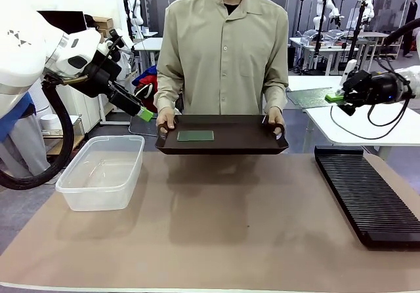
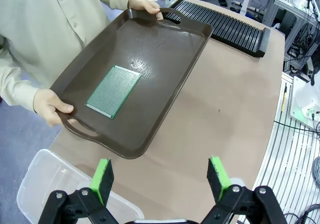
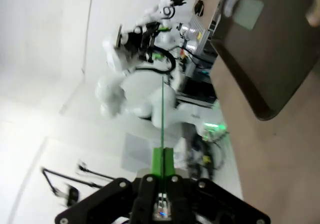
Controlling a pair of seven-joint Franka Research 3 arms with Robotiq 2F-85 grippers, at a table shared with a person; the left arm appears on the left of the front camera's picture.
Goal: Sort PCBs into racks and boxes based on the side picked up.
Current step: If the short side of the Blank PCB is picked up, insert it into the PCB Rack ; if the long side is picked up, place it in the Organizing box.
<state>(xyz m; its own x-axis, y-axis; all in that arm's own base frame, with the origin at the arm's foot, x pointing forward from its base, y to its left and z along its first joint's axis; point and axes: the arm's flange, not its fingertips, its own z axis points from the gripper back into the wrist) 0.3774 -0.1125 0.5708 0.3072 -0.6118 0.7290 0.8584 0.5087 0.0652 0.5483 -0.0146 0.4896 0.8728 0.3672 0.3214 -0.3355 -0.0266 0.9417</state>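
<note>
Green pads (image 2: pixel 104 178) of the left gripper (image 2: pixel 160 176) stand spread wide and empty above a corner of the clear box (image 2: pixel 37 186), as a person's hands (image 2: pixel 50 106) hold a dark brown tray (image 2: pixel 167 58) over the table (image 1: pixel 216 227) just ahead of it. One green PCB (image 2: pixel 113 91) lies flat on the tray, ahead of this gripper and a little left of its centre line. Its long axis runs along the tray's length and slants across the line between the two pads, so a turn of the wrist looks necessary before the fingers can square up to it. The left gripper is plainly the nearer: from the front it hangs just beside the tray's left handle. The right gripper (image 1: pixel 336 97) sits well apart beyond the tray's other end, clenched on a second PCB (image 3: pixel 162 114), seen edge-on between its fingers. The black rack (image 1: pixel 367 195) lies below the right gripper, across the tray from the left one.
</note>
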